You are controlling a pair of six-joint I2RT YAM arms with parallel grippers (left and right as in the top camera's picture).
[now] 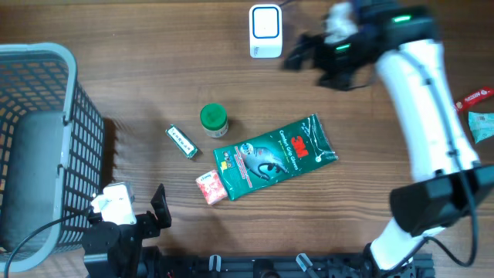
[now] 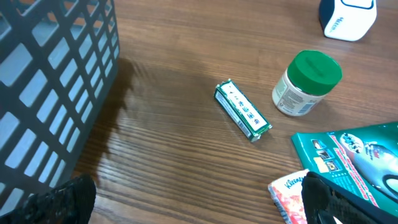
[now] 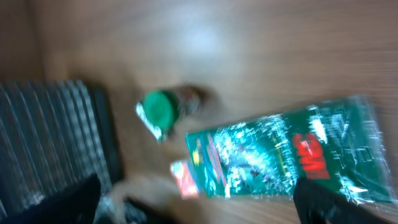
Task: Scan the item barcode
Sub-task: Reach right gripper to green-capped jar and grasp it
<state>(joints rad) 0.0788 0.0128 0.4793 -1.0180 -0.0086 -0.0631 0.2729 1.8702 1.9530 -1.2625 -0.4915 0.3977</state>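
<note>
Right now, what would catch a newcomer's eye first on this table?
The shiny green packet lies mid-table, with a green-capped jar near its left end. A big grey basket fills the left edge. The right tool hangs open beside the white scanner at the far edge.

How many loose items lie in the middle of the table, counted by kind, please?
Jar with green lid: 1
Green 3M packet: 1
Small packs: 2, a green stick pack and a red tissue pack
Total: 4
</note>
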